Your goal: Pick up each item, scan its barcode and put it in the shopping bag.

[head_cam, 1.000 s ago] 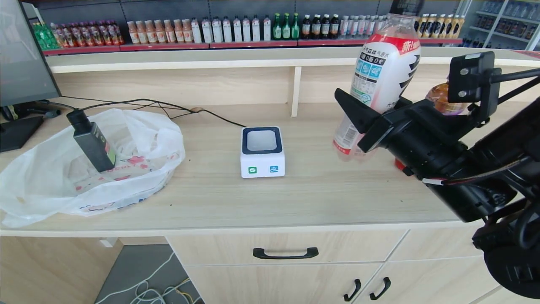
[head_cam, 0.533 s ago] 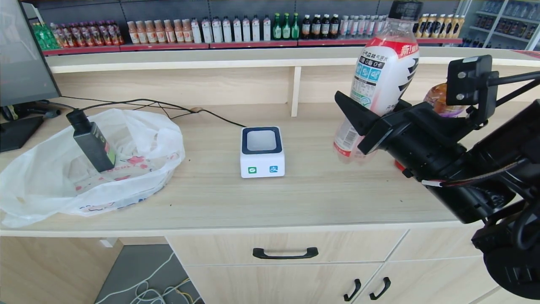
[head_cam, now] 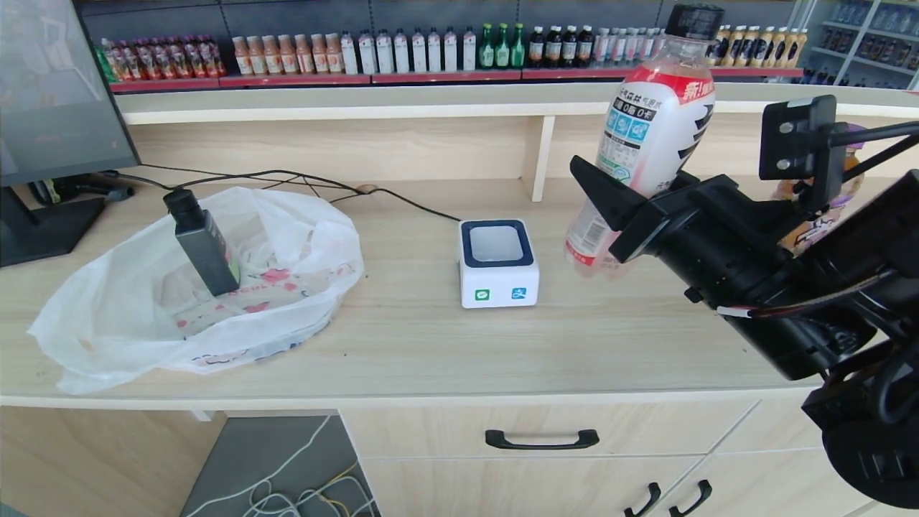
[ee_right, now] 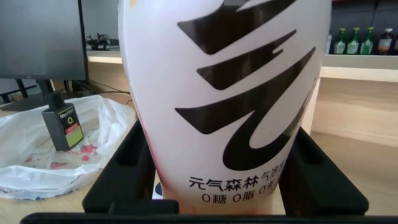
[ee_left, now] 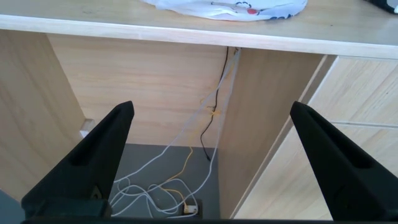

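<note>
— Shelves (head_cam: pixel 431 74) along the back wall are carrying rows of drink bottles, and a pale wooden desk (head_cam: pixel 431 345) is running across in front of them. What is sitting at its left end?

— A dark monitor (head_cam: pixel 50 93) is standing there. Beside it a white shopping bag (head_cam: pixel 108 323) is lying open on the desk, and a small dark bottle (head_cam: pixel 204 248) is leaning inside it, cap up.

— And the left end effector (ee_left: pixel 211 109)?

— It is hanging in front of the desk's front edge with its fingers spread wide and nothing between them. It is facing the open space under the desk, where loose wires are lying on the floor.

— What is coming next, moving right?

— A black cable (head_cam: pixel 402 197) is trailing from behind the bag towards a white box scanner (head_cam: pixel 497 263), which is sitting near the middle of the desk with its dark-framed window facing up. A drawer with a black handle (head_cam: pixel 542 439) is showing below it.

— Where is the item being handled?

— A big white drink bottle (head_cam: pixel 650 122) with a black cap and a red band is tilting just right of the scanner, seemingly lifted off the desk. The right end effector (head_cam: pixel 635 190) is clamping it around the middle, one finger on each side, and a barcode (head_cam: pixel 590 233) is showing low on the side turned towards the scanner.

— Anything further right?

— Another bottle (head_cam: pixel 836 190), orange-tinted, is standing on the desk behind the arm, partly hidden.
</note>
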Controlling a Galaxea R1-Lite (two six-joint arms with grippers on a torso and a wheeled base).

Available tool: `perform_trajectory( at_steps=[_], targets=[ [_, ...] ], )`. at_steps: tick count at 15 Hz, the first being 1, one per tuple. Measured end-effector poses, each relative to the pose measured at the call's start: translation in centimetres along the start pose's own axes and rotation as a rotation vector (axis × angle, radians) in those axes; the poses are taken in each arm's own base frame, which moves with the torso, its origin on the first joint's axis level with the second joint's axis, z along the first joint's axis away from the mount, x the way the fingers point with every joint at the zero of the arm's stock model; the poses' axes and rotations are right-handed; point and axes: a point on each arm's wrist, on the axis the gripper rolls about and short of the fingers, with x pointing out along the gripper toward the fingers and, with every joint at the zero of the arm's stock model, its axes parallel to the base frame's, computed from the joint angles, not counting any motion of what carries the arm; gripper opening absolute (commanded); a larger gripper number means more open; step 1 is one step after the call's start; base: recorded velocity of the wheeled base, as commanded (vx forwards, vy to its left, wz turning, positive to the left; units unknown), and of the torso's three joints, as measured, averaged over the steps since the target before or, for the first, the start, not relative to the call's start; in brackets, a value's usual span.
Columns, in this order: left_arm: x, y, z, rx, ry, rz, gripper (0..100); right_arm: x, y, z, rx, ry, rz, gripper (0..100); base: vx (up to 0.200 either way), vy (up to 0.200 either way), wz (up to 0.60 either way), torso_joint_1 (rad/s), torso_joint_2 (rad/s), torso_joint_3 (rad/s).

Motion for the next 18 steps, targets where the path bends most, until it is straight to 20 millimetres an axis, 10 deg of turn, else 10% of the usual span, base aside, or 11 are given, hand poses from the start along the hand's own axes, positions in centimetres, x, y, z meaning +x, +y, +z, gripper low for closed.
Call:
perform_trajectory(
  at_steps=[7,18],
  targets=[
    [0.0,0.0,0.0,0.000,0.000,0.000,100,-0.5,0.0,-0.6,0.001,0.030,0.001,0,0.000,0.200,0.00,0.004,0.00,0.002],
    [0.0,0.0,0.0,-0.001,0.000,0.001,100,-0.1,-3.2,0.0,-0.193,-0.019,0.131,0,0.000,0.000,0.00,0.000,0.00,0.000]
  ],
)
